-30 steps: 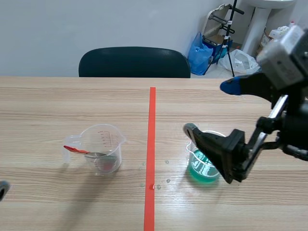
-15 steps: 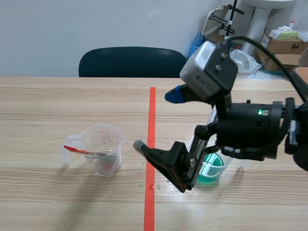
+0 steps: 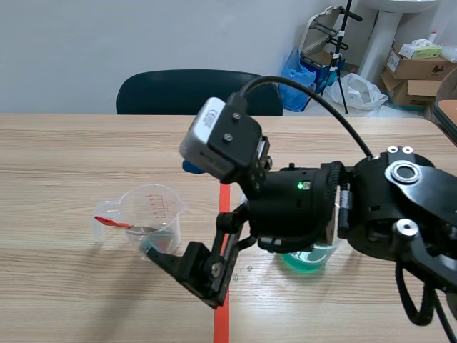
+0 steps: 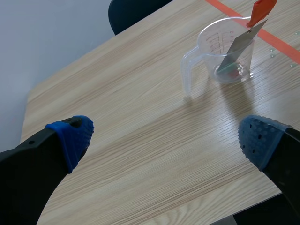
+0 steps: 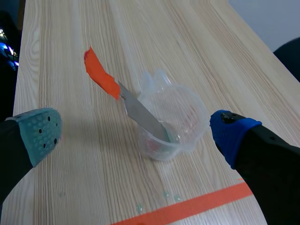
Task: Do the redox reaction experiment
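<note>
A clear measuring cup [image 3: 151, 219] stands left of the red tape line, with a red-handled flat blade [image 3: 108, 222] leaning in it. My right gripper [image 3: 170, 211] has crossed the line and is open, one finger low beside the cup, the blue-padded one above it. In the right wrist view the cup [image 5: 174, 123] and blade [image 5: 101, 78] lie below and between the open fingers of the right gripper [image 5: 136, 132]. A beaker of green liquid [image 3: 308, 257] is mostly hidden behind the right arm. My left gripper [image 4: 168, 136] is open, well short of the cup [image 4: 225, 51].
Small water drops [image 3: 249, 269] lie on the wood near the tape line [image 3: 222, 325]. A dark chair [image 3: 198, 91] stands behind the table's far edge. Bags and boxes [image 3: 418, 61] sit on the floor at the back right.
My right arm has swung left from above the green beaker, across the tape line, to the measuring cup. Its fingers have stayed open. The cup and beaker have not moved.
</note>
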